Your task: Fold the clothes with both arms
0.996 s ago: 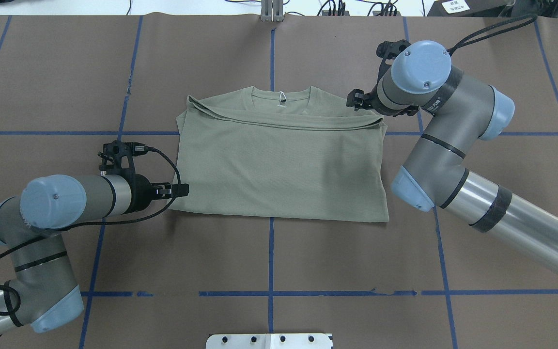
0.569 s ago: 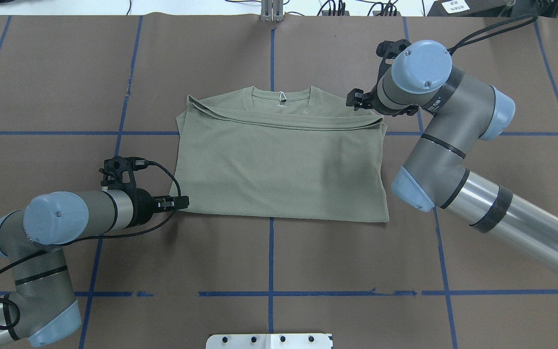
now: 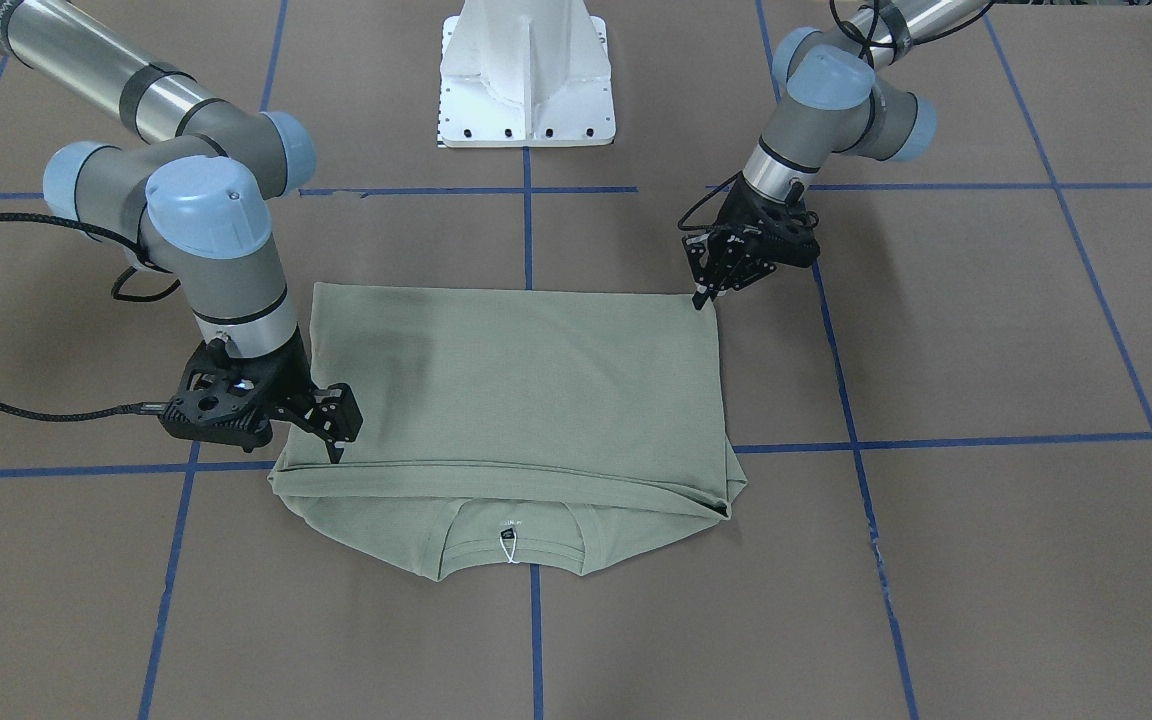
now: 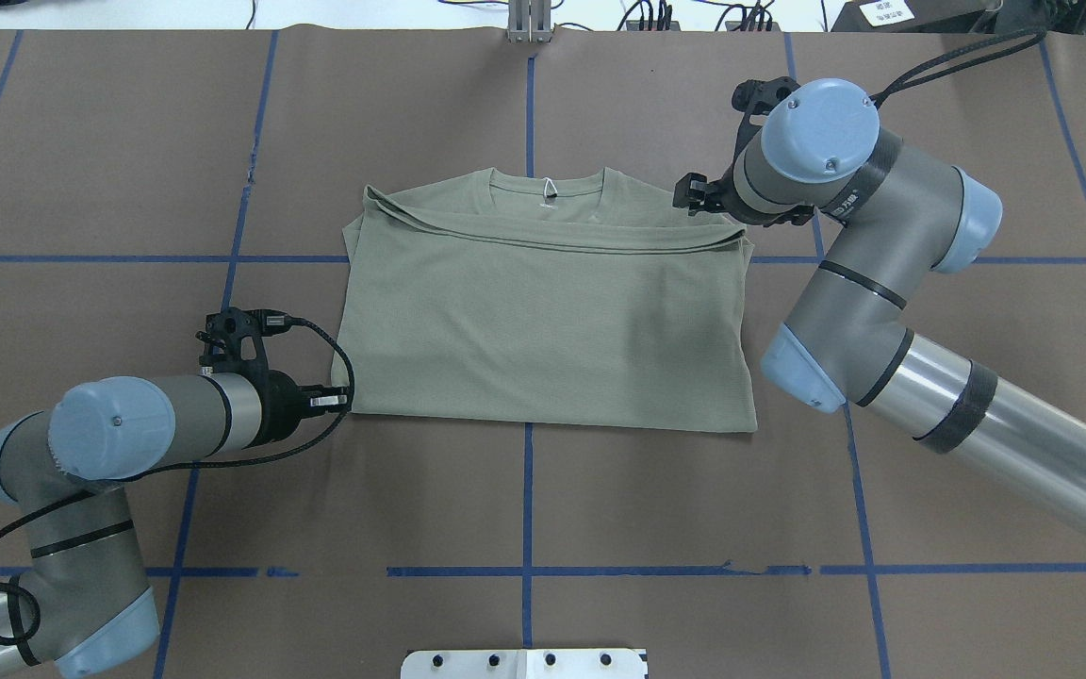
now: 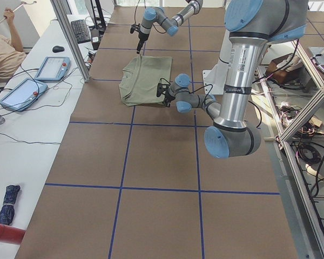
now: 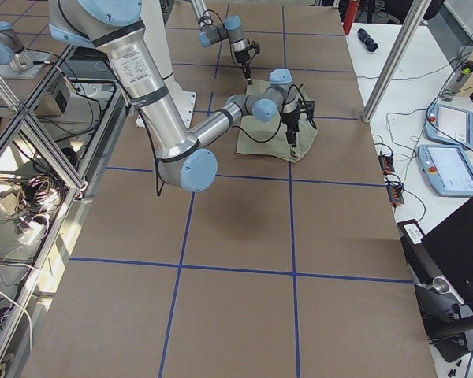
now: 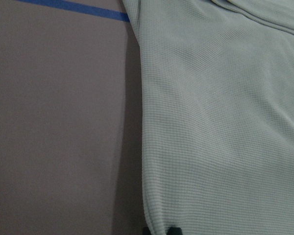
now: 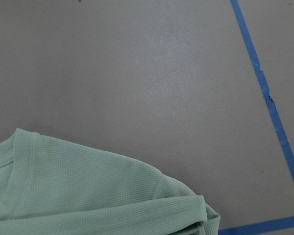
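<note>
Now, left gripper (image 4: 339, 401) at shirt (image 4: 543, 330) corner toward table's (image 4: 543, 509) near-left corner, my right gripper (image 4: 691, 195) at far-right fold. Likely staging sideways fold. Left jaws nearly closed, cannot tell hold; right jaws holding nothing, cannot tell opening.

We cannot read any words or numbers here. The shirt (image 3: 516, 390) has tiny print under its neck loop. The right arm (image 4: 868, 236) has a small white mark. The left arm (image 5: 240, 65) has a sticker. All are too small to read.
</note>
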Controlling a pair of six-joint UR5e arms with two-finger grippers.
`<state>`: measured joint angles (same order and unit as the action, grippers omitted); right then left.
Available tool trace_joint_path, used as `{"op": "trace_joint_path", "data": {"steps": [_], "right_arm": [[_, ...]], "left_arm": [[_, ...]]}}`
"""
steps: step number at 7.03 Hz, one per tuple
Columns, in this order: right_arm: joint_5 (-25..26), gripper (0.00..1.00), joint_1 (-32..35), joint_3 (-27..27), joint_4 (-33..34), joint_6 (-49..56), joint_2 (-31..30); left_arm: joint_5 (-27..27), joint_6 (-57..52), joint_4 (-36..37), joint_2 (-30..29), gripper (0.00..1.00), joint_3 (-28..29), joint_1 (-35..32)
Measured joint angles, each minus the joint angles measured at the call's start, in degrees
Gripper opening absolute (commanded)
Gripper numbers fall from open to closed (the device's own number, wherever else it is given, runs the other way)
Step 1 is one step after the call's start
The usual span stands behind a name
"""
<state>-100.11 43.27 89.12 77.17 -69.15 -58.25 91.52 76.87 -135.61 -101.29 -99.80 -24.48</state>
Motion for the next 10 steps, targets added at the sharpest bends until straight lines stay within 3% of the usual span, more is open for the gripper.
{"op": "trace_joint_path", "data": {"steps": [3, 5, 6, 9, 10], "right_arm": [[-0.1, 1.00, -0.1, 0.0, 0.0, 0.1, 0.3], [0.0, 1.00, -0.2, 0.0, 0.0, 0.0, 0.5], [0.0, 1.00, -0.3, 0.2, 0.0, -0.2, 0.6], [0.0, 1.00, -1.0, 0.8, 0.0, -0.5, 0.6], [0.0, 1.00, -1.2, 1.0, 0.0, -0.6, 0.6]], "left_arm": [[0.2, -5.9, 0.3, 2.3, 0.00, -1.7, -3.1], [0.4, -14.8, 0.6, 1.7, 0.00, 2.1, -12.2], [0.4, -18.5, 0.7, -1.9, 0.00, 7.4, -16.4], [0.1, -26.0, 0.2, -21.6, 0.00, 33.6, -25.2], [-0.7, -29.6, -0.5, -25.1, 0.25, 39.8, -27.1]]}}
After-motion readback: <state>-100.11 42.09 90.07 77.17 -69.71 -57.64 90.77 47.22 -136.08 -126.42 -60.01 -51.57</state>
